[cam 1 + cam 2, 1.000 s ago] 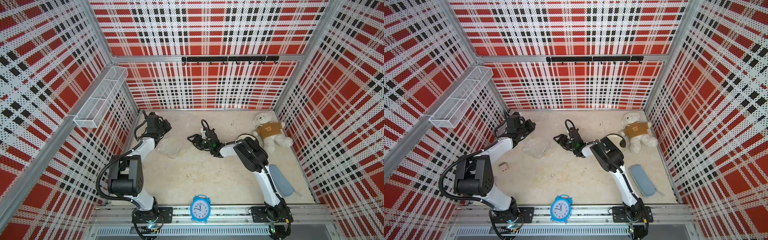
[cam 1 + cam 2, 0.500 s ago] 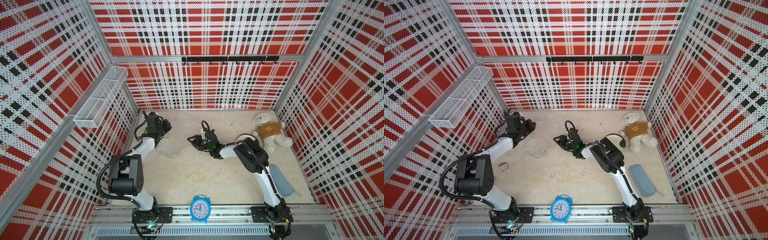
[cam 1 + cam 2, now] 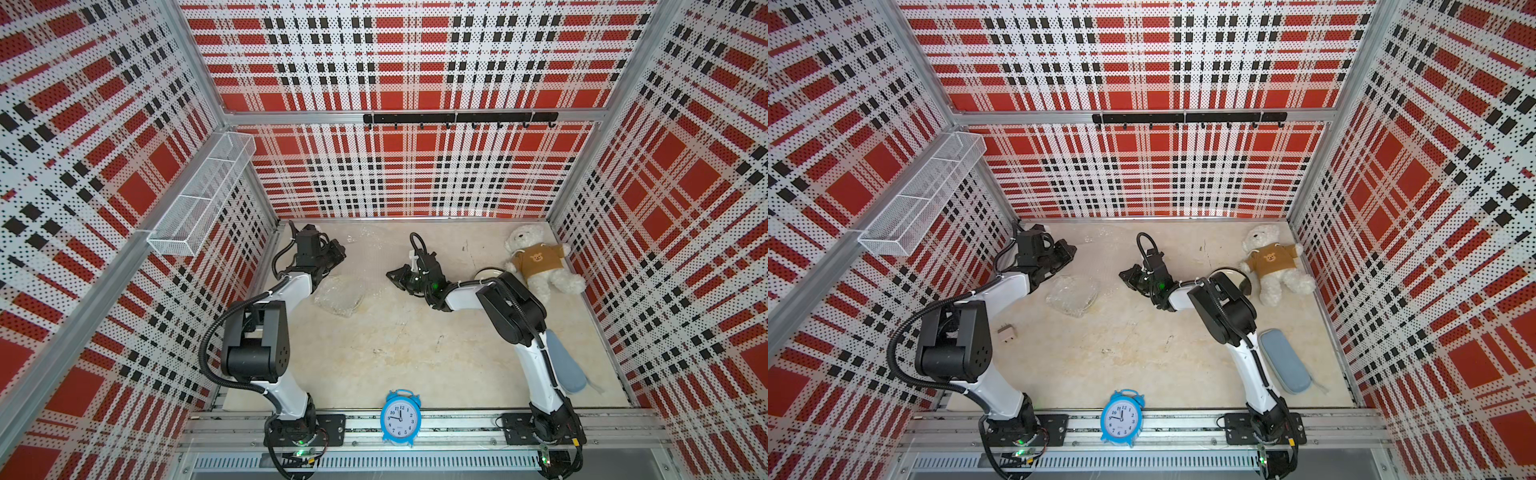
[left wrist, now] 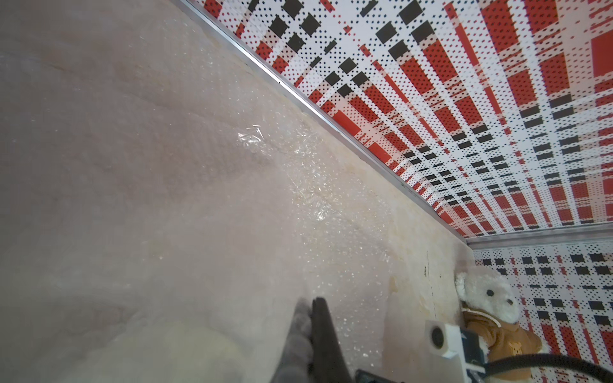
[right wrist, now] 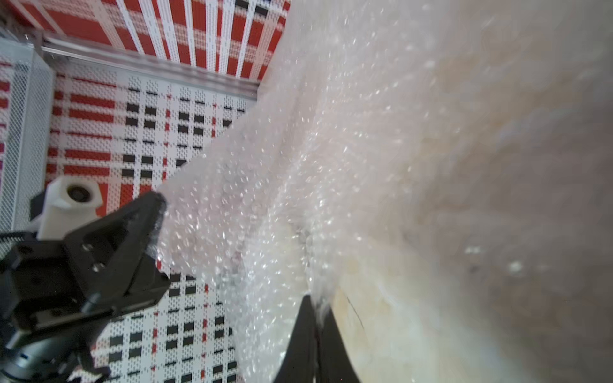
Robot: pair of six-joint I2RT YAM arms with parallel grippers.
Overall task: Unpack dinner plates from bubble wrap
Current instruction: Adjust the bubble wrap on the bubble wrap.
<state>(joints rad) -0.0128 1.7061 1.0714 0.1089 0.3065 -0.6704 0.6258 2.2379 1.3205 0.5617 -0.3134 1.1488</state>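
Observation:
A clear sheet of bubble wrap (image 5: 265, 205) stretches between my two grippers over the back of the floor. My left gripper (image 3: 337, 253) (image 4: 311, 303) is shut on one edge of it; one finger shows only as a blur through the plastic. My right gripper (image 3: 391, 276) (image 5: 315, 300) is shut on the opposite edge. Below the sheet lies a crinkly wrapped bundle (image 3: 338, 296) (image 3: 1073, 296); a cream plate (image 5: 381, 331) with a thin dark mark shows through the wrap. Another round plate (image 3: 1233, 272) with a dark rim lies beside the teddy, partly hidden by my right arm.
A white teddy bear (image 3: 536, 262) in a brown shirt lies at the back right. A grey-blue case (image 3: 565, 368) lies by the right wall. A blue alarm clock (image 3: 400, 417) stands on the front rail. A small plug (image 3: 1007, 333) lies front left, below a wire basket (image 3: 199, 199).
My right gripper has gone from open to shut, pinching the edge of the bubble wrap. The left gripper has stayed shut in place.

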